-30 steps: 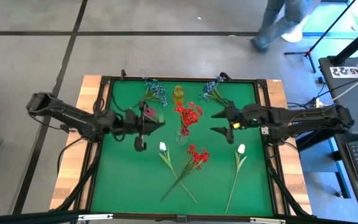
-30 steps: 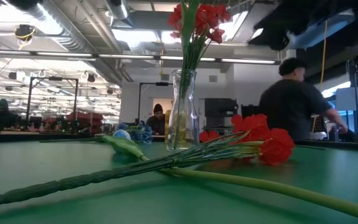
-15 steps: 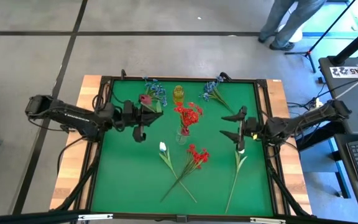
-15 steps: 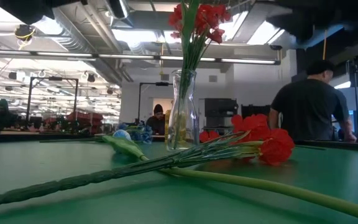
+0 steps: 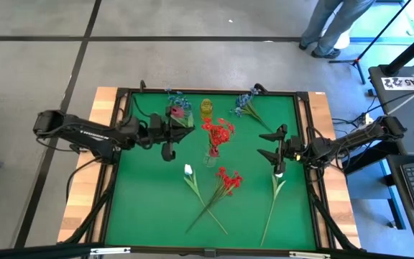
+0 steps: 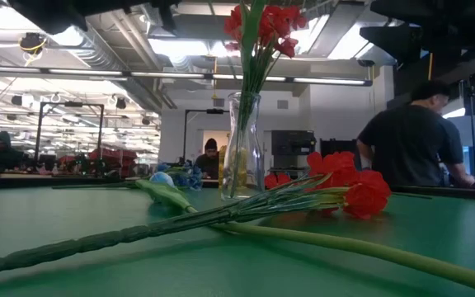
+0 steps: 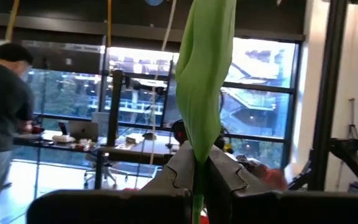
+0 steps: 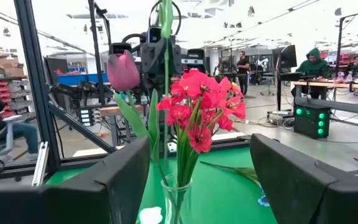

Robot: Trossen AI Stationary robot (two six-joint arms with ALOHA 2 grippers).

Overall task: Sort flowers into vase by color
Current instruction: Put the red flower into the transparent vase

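Observation:
My left gripper [image 5: 169, 131] is shut on a pink rosebud flower [image 5: 178, 112], just left of the clear vase [image 5: 210, 155], which stands on its base with red blooms [image 5: 218, 132] in it. The right wrist view shows that bud [image 8: 123, 70] upright behind the vase [image 8: 175, 200]. My right gripper [image 5: 274, 153] is open, right of the vase, above a white tulip [image 5: 279, 173]. A second white tulip [image 5: 188, 170] and a red flower [image 5: 228, 180] lie crossed on the mat. Blue sprigs [image 5: 180, 105] [image 5: 246, 104] lie by the far edge, either side of a yellow vase [image 5: 206, 108]. My left gripper pinches the rosebud flower's green stem [image 7: 197, 184] between its two fingers, which come level from the table's left and lie across the stem. A green leaf [image 7: 204, 74] rises above the fingers. The flower stands upright in the hold, its bud [image 8: 123, 70] off the mat.
A raised black frame [image 5: 304, 97] borders the green mat [image 5: 142, 208]. The stems of the lying flowers [image 6: 221, 216] cross the near middle of the mat. People stand in the room beyond the table [image 6: 406, 148].
My left gripper has carried the rosebud toward the far edge and a little right, nearer the yellow vase. My right gripper has drawn back from the vase toward the right edge and turned, then stayed there. A person has walked behind the table.

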